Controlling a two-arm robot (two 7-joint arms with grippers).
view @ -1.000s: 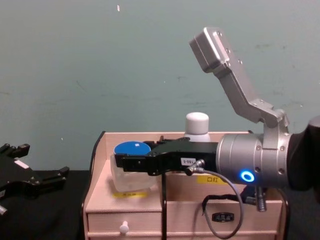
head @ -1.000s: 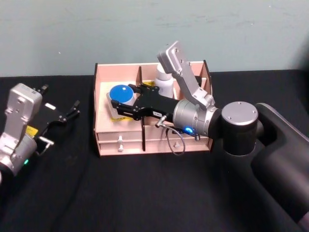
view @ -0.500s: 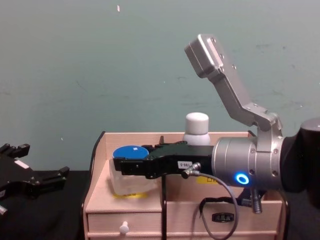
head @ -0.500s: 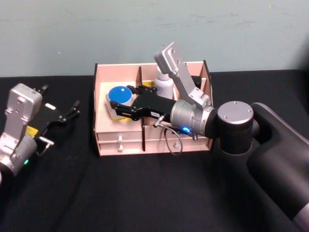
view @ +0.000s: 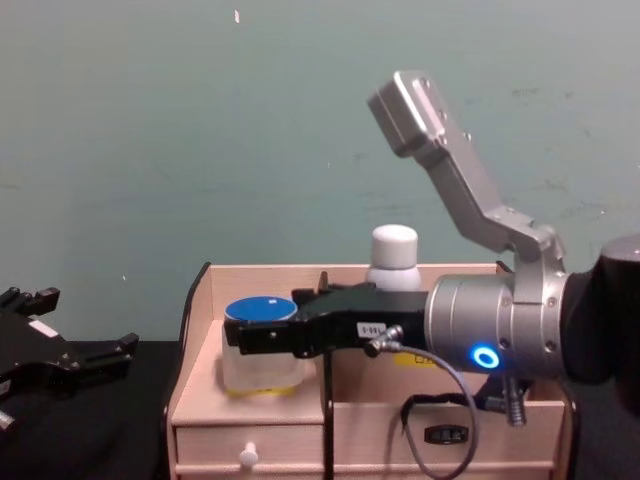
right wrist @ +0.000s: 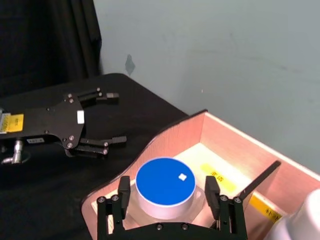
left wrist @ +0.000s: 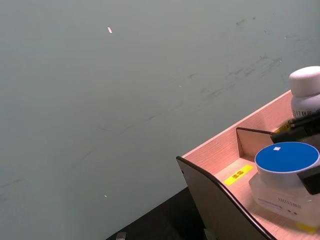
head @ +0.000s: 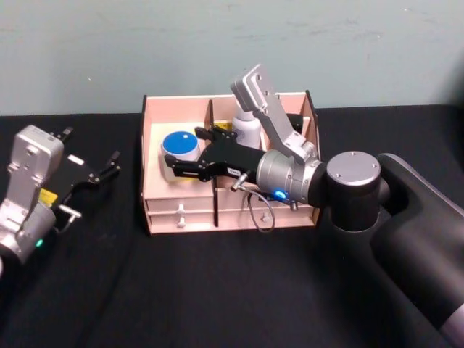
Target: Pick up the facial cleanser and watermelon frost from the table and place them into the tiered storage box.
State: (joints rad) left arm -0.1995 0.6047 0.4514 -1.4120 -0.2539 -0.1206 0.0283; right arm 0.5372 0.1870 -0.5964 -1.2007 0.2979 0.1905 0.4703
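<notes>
The blue-lidded jar (right wrist: 165,187) stands upright in the left compartment of the tiered storage box (head: 177,206), between the fingers of the right gripper (right wrist: 169,192). The fingers sit on either side of the jar with a small gap, so the gripper is open around it, not clamping. A white-capped bottle (head: 246,129) stands in the far middle compartment. The left gripper (head: 101,169) rests open, well left of the box, over the black table (head: 217,290). A pale green wall (head: 217,43) stands behind.
</notes>
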